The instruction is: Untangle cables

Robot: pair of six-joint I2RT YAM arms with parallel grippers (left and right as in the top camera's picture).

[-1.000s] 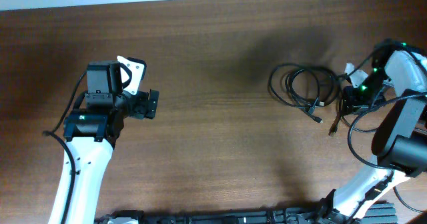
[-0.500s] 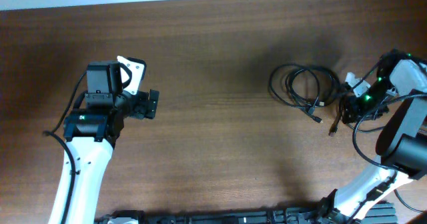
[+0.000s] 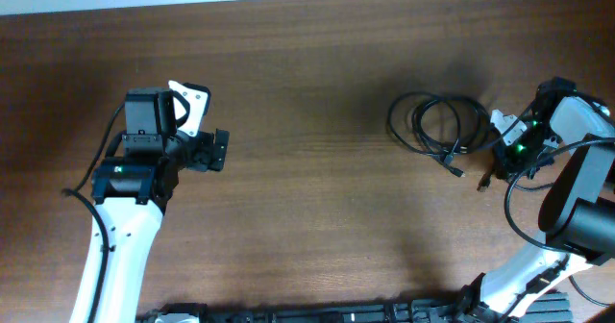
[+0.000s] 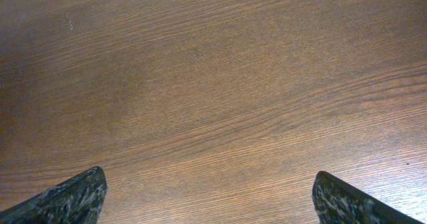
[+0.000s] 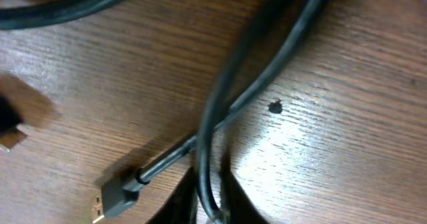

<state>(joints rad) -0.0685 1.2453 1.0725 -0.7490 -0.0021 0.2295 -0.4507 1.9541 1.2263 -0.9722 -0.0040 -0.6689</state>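
Grasp step: right gripper [image 5: 208, 201] pinched shut on one strand of the cables [image 3: 437, 126]; left gripper [image 4: 210, 201] hung open, idle. Next likely needed pulling that strand clear.

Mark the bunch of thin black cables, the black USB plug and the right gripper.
bunch of thin black cables [image 3: 419, 129]: overhead view, loop's left strands.
black USB plug [image 5: 120, 189]: right wrist view, moulded housing.
right gripper [image 5: 208, 196]: right wrist view, between fingertips shut on a cable.
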